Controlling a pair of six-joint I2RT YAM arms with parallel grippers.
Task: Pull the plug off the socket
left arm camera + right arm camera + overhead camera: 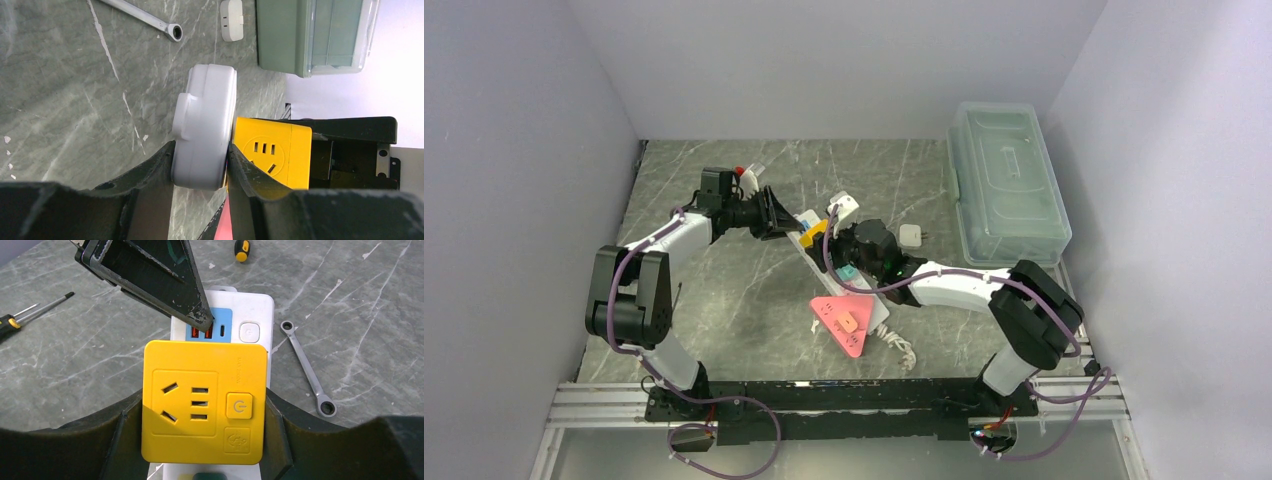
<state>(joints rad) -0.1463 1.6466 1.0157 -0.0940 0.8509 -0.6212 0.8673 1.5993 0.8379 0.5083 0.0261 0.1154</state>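
Out on the middle of the desk (724,290) we see the socket (847,272) held tilted with its far end raised, faces up. Its long axis runs on a diagonal, from the far left beside the left arm down to the near right. The left gripper (200,155) is clamped on the white far end, one finger on each side. The right gripper (204,407) is about half open, and both its fingers press against the sides of the yellow plug (190,365). That plug sits square on the strip, just in front of the blue USB face.
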